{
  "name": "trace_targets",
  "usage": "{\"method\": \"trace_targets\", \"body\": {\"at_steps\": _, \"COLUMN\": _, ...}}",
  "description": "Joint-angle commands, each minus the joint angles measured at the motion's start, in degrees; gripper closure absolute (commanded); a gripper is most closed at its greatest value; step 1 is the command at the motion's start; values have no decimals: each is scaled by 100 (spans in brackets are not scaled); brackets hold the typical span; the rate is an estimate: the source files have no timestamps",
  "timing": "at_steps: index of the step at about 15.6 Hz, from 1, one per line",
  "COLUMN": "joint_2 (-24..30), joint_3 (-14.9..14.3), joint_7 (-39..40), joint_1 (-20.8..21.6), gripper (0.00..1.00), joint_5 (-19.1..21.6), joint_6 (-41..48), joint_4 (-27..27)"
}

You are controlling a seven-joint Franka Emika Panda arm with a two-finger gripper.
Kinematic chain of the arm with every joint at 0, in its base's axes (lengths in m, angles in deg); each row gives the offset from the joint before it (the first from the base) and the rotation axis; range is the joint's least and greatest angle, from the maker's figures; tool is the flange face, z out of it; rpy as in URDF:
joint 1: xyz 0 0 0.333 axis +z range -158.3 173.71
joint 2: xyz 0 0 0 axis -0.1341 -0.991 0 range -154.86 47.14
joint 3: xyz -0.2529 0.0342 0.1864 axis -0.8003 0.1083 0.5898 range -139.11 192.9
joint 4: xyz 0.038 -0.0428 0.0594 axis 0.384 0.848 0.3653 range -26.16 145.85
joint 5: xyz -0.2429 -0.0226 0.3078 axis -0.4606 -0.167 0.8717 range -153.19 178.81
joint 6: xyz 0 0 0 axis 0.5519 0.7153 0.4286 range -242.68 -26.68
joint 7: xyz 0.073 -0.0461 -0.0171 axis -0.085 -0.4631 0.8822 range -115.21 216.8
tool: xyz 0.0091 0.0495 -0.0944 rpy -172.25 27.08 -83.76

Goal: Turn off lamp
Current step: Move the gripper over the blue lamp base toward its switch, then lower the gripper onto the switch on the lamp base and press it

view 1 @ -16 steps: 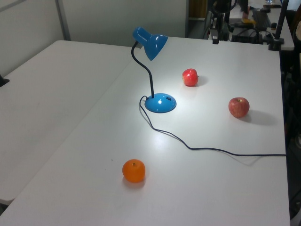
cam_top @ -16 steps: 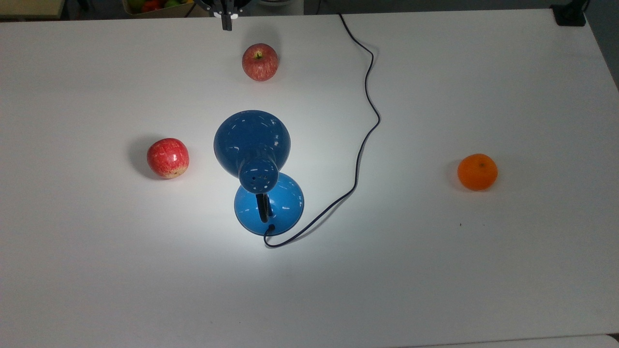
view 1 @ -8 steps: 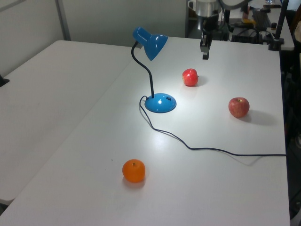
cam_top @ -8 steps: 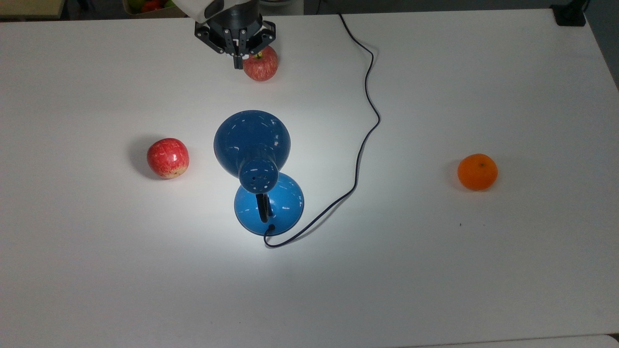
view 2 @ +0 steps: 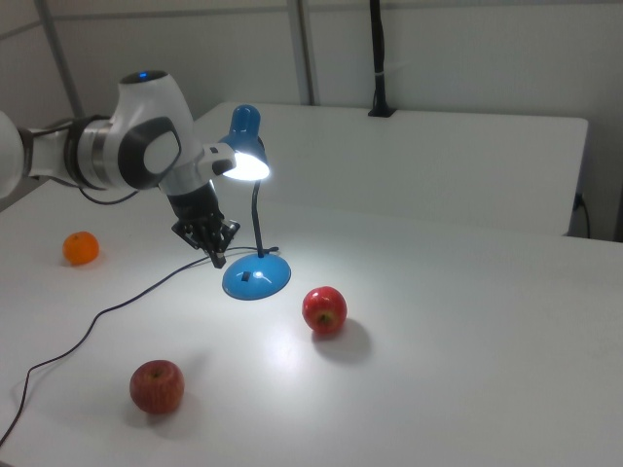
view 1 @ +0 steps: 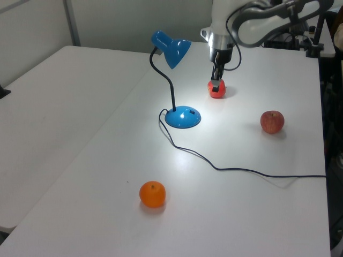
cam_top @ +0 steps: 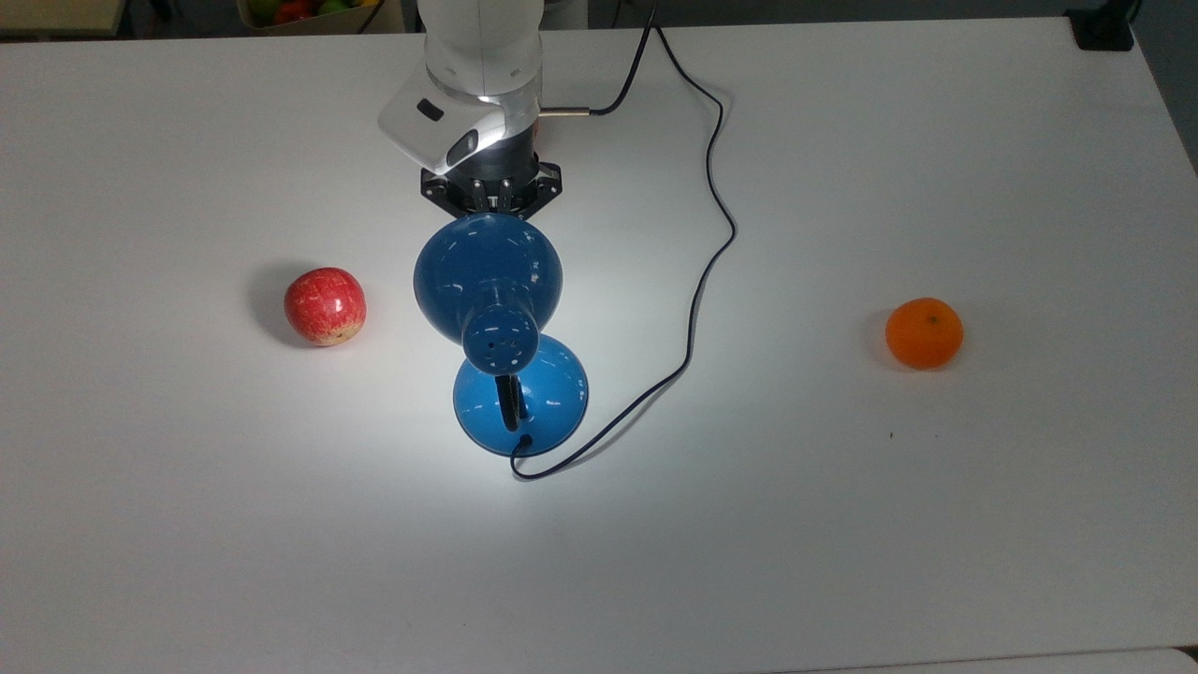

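In the top view the lamp [cam_top: 489, 281] shade is hiding the gripper [cam_top: 490, 208] tips; in the left view the gripper [view 1: 216, 84] is overlapping an apple [view 1: 217, 91]. The jaws are looking pinched together, holding nothing. The lamp [view 2: 251, 195] is standing lit mid-tabletop [cam_top: 936, 515], shade tilting down toward the right view's left.

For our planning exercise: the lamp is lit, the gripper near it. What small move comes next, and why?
Probably ease the gripper down toward the dark switch on the lamp base: the bulb is lit, and the gripper hangs beside the base, short of it.
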Motion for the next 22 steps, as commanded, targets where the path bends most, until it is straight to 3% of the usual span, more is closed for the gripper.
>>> {"method": "trace_targets", "body": {"at_steps": 1, "joint_2": -54, "joint_3": -41, "joint_7": 29, "joint_1": 31, "gripper": 100, "joint_5": 91, "joint_6": -977, "joint_4": 559}}
{"method": "trace_targets", "body": {"at_steps": 11, "joint_2": -670, "joint_3": -41, "joint_7": -41, "joint_1": 31, "gripper": 100, "joint_5": 82, "joint_6": -2622, "joint_4": 613}}
{"method": "trace_targets", "body": {"at_steps": 22, "joint_2": -943, "joint_3": -41, "joint_7": -59, "joint_1": 57, "gripper": 100, "joint_5": 56, "joint_6": -3107, "joint_4": 630}}
